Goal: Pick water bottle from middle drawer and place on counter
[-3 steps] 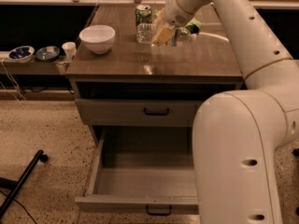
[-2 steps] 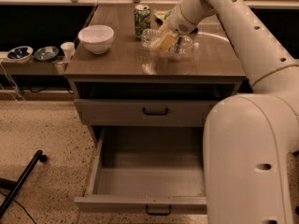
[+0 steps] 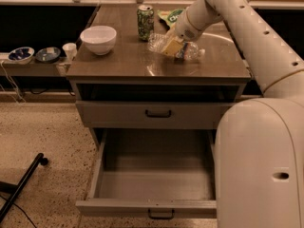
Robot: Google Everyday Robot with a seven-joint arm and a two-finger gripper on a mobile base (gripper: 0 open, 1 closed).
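The water bottle (image 3: 191, 52), clear and crinkly, lies on its side on the counter (image 3: 118, 63), just right of the green soda can (image 3: 145, 22). My gripper (image 3: 172, 45) reaches in from the upper right, comes down over the bottle's middle and is opening to let go of it. The bottle's ends stick out on both sides of the yellowish fingers. The middle drawer (image 3: 147, 208) below is pulled wide open, and its grey box holds nothing. My white arm and base fill the right side of the view.
A white bowl (image 3: 98, 39) stands on the counter's left part. A green bag (image 3: 167, 15) lies behind the can. The shallower drawer (image 3: 156, 114) above is closed. A low side shelf holds small bowls (image 3: 21, 54) and a white cup (image 3: 70, 50). A black pole (image 3: 21, 186) lies on the floor.
My gripper has moved down and slightly right with the water bottle. The bottle now lies on the counter beside the can. The drawer has not moved.
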